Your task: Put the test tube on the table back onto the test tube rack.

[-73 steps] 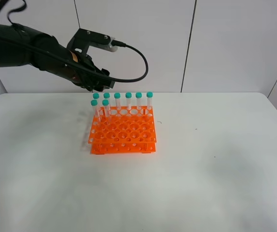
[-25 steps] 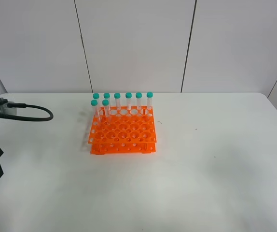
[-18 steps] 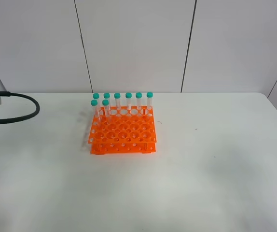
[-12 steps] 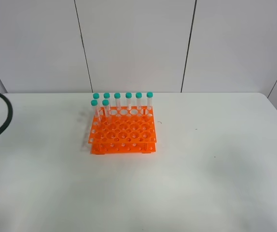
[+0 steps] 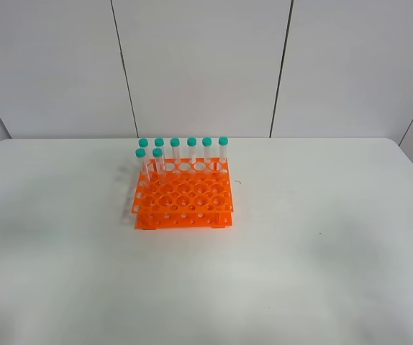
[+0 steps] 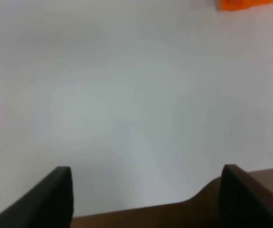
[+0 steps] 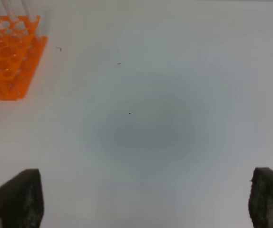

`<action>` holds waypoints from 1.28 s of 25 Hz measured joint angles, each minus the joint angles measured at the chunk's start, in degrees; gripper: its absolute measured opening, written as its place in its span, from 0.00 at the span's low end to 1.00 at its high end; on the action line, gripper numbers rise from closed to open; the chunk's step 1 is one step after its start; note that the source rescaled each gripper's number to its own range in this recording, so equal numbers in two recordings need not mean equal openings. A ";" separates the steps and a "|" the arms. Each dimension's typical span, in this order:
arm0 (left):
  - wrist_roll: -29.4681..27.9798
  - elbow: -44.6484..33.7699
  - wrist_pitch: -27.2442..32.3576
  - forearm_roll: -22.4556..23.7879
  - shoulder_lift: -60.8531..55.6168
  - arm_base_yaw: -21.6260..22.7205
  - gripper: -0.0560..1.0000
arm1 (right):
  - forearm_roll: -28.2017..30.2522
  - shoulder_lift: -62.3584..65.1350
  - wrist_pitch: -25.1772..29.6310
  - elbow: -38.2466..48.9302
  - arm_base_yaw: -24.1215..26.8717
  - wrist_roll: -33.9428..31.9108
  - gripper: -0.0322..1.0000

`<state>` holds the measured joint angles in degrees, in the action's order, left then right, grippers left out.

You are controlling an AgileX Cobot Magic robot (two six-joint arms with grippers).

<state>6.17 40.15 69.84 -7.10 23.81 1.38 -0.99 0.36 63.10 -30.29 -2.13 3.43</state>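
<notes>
The orange test tube rack (image 5: 183, 198) stands on the white table (image 5: 300, 273), left of centre. Several teal-capped test tubes (image 5: 191, 149) stand upright in its back rows. No test tube lies on the table in any view. Neither arm shows in the exterior view. In the left wrist view, my left gripper (image 6: 146, 199) is open over bare table with nothing between its fingers, and a corner of the rack (image 6: 243, 4) shows far off. My right gripper (image 7: 143, 199) is wide open and empty above the table, well apart from the rack (image 7: 8, 57).
White wall panels rise behind the table's far edge. A few tiny dark specks (image 7: 129, 113) mark the tabletop to the right of the rack.
The left arm and its black cable have drawn back off the left edge of the exterior view. The rack and its tubes have not moved.
</notes>
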 joint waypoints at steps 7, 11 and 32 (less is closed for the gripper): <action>1.11 -4.42 0.05 0.00 -7.97 0.00 0.64 | 0.00 0.00 0.00 0.00 0.00 0.00 1.00; 2.91 -7.77 -1.88 0.00 -11.26 0.00 0.64 | 0.00 0.00 0.00 0.00 0.00 0.00 1.00; 3.54 -9.76 -4.96 0.00 -19.88 0.00 0.64 | 0.00 0.00 0.00 0.00 0.00 0.00 1.00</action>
<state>9.70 30.39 64.88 -7.10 3.93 1.38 -0.99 0.36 63.10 -30.29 -2.13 3.43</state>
